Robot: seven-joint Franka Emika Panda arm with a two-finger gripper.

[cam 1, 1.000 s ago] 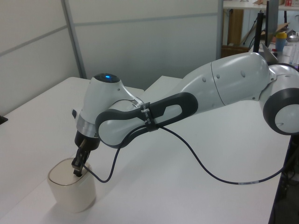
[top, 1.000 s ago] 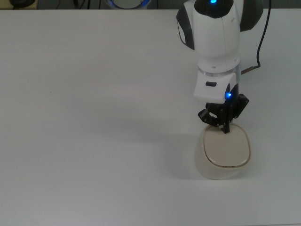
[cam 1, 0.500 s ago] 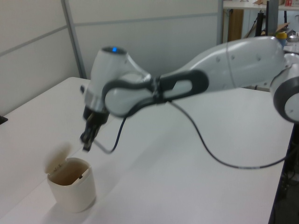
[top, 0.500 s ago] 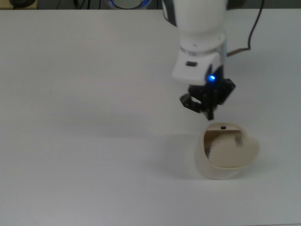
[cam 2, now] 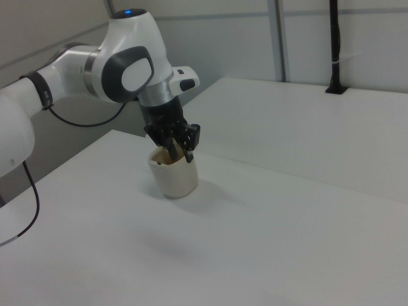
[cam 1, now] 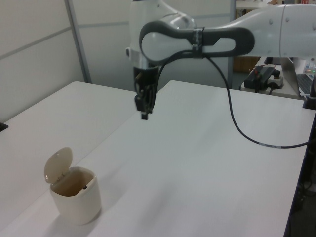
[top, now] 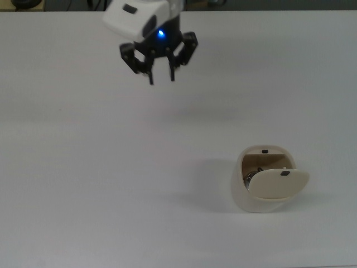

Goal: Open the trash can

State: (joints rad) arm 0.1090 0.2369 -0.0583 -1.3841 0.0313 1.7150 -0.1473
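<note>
The trash can [top: 245,192] is a small cream-white rounded bin standing on the white table in the top view's lower right. Its beige lid [top: 277,183] is swung up, and the dark inside shows. In the left view the trash can [cam 1: 76,197] stands at the lower left with the lid [cam 1: 58,163] tilted back. My gripper [top: 161,78] hangs well above the table, far to the top view's upper left of the bin, open and holding nothing. The left view also shows the gripper [cam 1: 143,114] high and apart from the bin. In the right view the gripper [cam 2: 182,155] overlaps the trash can [cam 2: 176,178].
A white table [top: 83,167] spreads around the bin. A black cable [cam 1: 247,133] hangs from the arm over the table in the left view. Grey wall panels stand behind, and a black post [cam 2: 335,44] rises at the table's far edge in the right view.
The gripper lifted off the bin's back edge and travelled up and to the top view's upper left. The lid went from flat on the bin to standing open.
</note>
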